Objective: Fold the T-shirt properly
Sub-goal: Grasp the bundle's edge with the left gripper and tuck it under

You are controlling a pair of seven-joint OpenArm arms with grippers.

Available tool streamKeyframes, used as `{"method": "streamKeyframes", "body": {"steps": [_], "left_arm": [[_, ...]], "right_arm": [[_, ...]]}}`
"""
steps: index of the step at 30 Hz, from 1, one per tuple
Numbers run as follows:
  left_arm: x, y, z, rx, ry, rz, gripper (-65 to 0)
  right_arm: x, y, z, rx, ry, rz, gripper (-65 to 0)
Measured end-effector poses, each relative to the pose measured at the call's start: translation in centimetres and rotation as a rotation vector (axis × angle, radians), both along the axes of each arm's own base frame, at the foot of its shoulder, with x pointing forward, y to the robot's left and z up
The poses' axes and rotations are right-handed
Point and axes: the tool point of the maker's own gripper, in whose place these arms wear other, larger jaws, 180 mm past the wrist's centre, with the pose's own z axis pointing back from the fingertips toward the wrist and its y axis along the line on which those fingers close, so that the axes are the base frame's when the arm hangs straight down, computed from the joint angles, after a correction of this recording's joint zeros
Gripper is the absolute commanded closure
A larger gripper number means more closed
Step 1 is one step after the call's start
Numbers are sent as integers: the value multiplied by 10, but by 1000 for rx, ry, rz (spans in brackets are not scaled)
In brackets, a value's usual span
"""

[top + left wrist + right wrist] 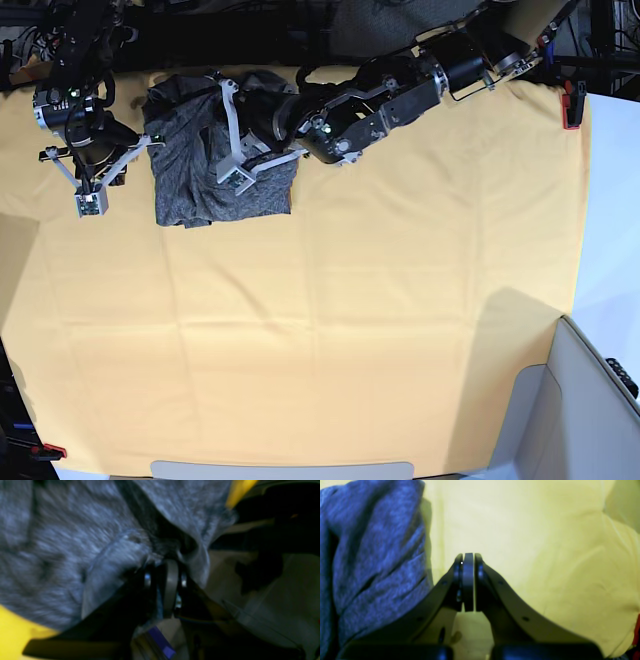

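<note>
The T-shirt (200, 170) is a crumpled charcoal-grey heap at the back left of the table. My left gripper (238, 180) reaches in from the back right and holds the shirt well above the table. Seen from the left wrist, the left gripper (165, 563) is shut on a bunched fold of the T-shirt (75, 542), with grey knit wrapped over the tips. My right gripper (88, 203) hangs left of the shirt, apart from it. In the right wrist view the right gripper (468, 556) is shut on nothing above yellow cloth, with the T-shirt (375, 562) to its left.
A yellow cloth (330, 330) covers the whole table. A red clamp (571, 105) holds its back right edge and another clamp (40, 450) sits at the front left corner. A grey-white bin (590, 400) stands at the front right.
</note>
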Motion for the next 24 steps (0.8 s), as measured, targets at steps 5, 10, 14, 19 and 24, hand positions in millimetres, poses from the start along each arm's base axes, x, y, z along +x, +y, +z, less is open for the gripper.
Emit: {"method": "streamKeyframes", "body": {"steps": [5,10,14,19,24], "left_arm": [[15,9,16,-65,1,98,-73],[16,13,28,-130,12,167,-72],[27,17,25,-114,-51,220,-72],[26,25,9,-22,-109,272,-72],[43,23,18,-44,-218,309,-72]], "right_arm": [[0,0,0,1,1,-1,0],[-3,8,-2,40,3,16,0],[-2,29,-1,147,-20,60,0],[-9,28,-6,145,3,56,0],[-22,19,-17,93,54,38,0]]}}
